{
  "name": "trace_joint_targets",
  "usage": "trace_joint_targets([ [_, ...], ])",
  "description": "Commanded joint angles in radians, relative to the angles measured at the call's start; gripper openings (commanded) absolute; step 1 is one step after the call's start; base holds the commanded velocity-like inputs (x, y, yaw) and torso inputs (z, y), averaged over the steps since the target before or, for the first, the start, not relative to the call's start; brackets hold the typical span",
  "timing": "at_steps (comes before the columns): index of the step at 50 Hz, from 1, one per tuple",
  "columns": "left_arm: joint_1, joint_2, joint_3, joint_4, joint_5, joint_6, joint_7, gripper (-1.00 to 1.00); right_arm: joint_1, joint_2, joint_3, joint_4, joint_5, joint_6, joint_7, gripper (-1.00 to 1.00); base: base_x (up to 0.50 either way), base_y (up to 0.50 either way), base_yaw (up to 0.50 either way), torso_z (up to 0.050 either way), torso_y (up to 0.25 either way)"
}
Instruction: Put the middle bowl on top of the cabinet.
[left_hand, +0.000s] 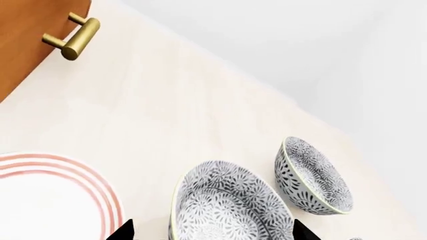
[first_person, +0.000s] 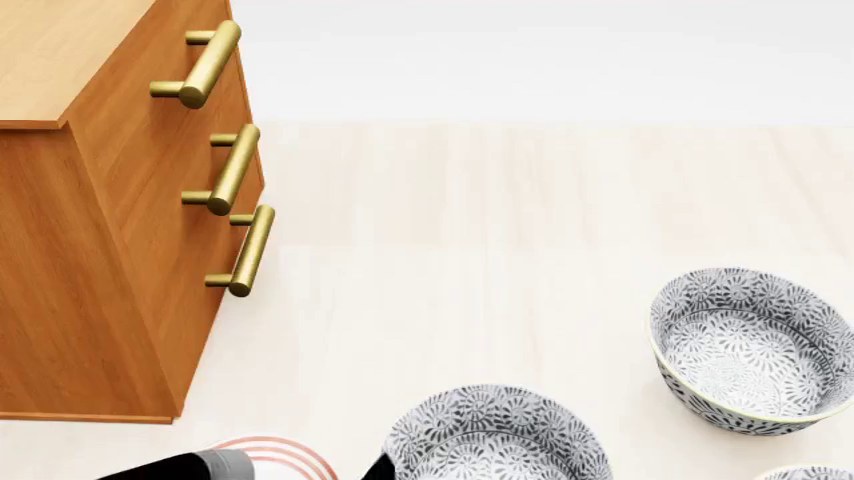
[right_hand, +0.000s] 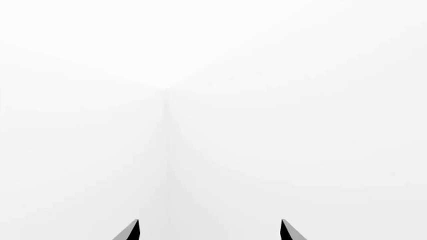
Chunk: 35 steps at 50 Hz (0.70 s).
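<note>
**Left gripper spread over the patterned bowl**

While its two dark fingertips stand wide apart at the lower edge of the left wrist view, the left gripper (left_hand: 212, 231) brackets the middle bowl (left_hand: 223, 205) without visibly touching it. That bowl sits low in the head view on the pale wooden tabletop (first_person: 534, 220). A second patterned bowl (first_person: 751, 347) stands right of it; the red-striped plate (left_hand: 47, 195) lies left. The cabinet (first_person: 94, 250) fills the upper left. The right gripper (right_hand: 210, 231) is parted, facing blank white.
</note>
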Motion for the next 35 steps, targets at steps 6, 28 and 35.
trace_joint_targets([
  [6, -0.044, 0.002, 0.056, -0.040, -0.022, -0.009, -0.061, 1.00, 0.000, 0.000, 0.011, -0.003, 0.009, 0.003, -0.003, 1.00, 0.00, 0.00, 0.00, 0.000, 0.000],
  [28, -0.093, 0.007, 0.116, -0.155, -0.021, 0.037, -0.058, 1.00, 0.000, 0.000, 0.044, -0.001, 0.040, 0.002, -0.020, 1.00, 0.00, 0.00, 0.00, 0.000, 0.000],
  [35, -0.106, 0.008, 0.134, -0.192, -0.020, 0.055, -0.056, 1.00, 0.000, 0.000, 0.055, 0.003, 0.051, 0.000, -0.028, 1.00, 0.00, 0.00, 0.00, 0.000, 0.000],
])
